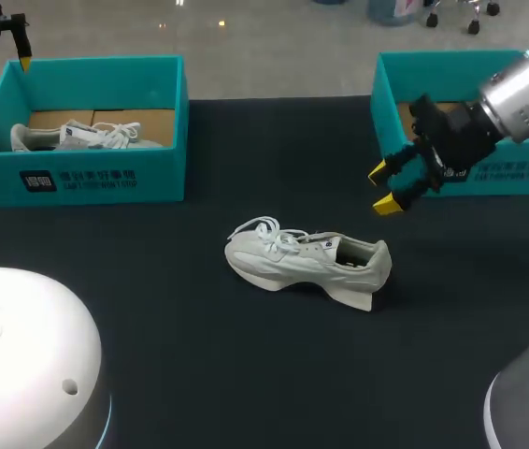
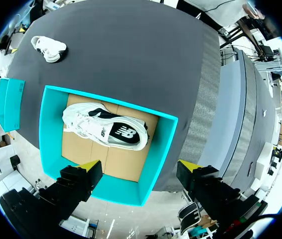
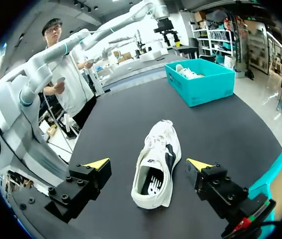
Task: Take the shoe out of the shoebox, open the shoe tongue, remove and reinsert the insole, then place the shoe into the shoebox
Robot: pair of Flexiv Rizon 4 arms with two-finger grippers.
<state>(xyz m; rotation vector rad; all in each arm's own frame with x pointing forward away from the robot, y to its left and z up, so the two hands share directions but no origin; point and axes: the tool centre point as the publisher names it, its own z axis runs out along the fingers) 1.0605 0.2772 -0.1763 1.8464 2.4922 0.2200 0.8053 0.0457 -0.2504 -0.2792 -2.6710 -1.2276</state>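
White shoe (image 1: 307, 262) sits upright on its sole in the middle of the table (image 1: 190, 374), outside both boxes. Toe points toward the left box (image 1: 106, 182), heel opening toward the right gripper (image 1: 388, 187). Right gripper is spread wide, holding nothing, hovering above the table just in front of the right box (image 1: 405, 70), apart from the shoe (in its wrist view the shoe lies ahead of the fingers, untouched). Left gripper (image 2: 140, 168) is also spread and empty, hanging over the left box, above a second shoe (image 2: 106, 130) that lies on the cardboard floor.
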